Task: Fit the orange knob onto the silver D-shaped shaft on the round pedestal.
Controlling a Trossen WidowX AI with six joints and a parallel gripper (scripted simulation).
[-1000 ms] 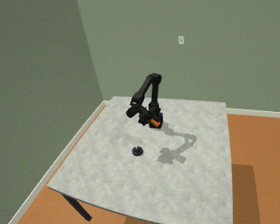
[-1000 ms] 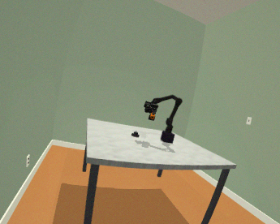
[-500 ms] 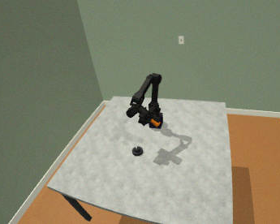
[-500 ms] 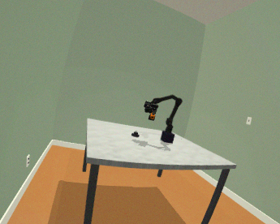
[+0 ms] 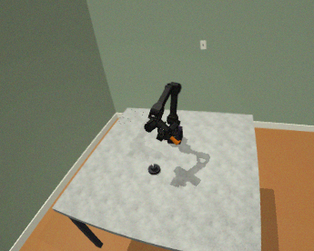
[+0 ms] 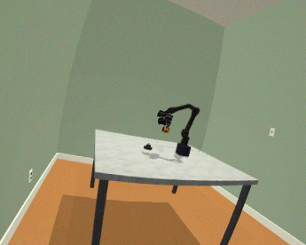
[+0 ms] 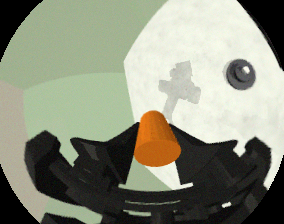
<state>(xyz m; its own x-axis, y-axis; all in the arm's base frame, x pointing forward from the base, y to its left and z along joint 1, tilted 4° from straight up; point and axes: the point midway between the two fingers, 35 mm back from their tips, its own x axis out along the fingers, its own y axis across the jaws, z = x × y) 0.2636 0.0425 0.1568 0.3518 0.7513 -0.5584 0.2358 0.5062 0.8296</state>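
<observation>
One round dark pedestal (image 5: 154, 169) (image 6: 147, 146) (image 7: 240, 75) with a glossy silver shaft stands on the mottled pale-grey table (image 5: 217, 195) (image 6: 122, 160) (image 7: 213, 30), open tabletop between it and the left edge. Rightward, above the surface and well apart from the pedestal, the black gripper (image 5: 172, 138) (image 6: 166, 126) (image 7: 153, 125) pinches the smooth orange tapered knob (image 5: 175, 140) (image 6: 166, 129) (image 7: 157, 140), visibly tilted.
</observation>
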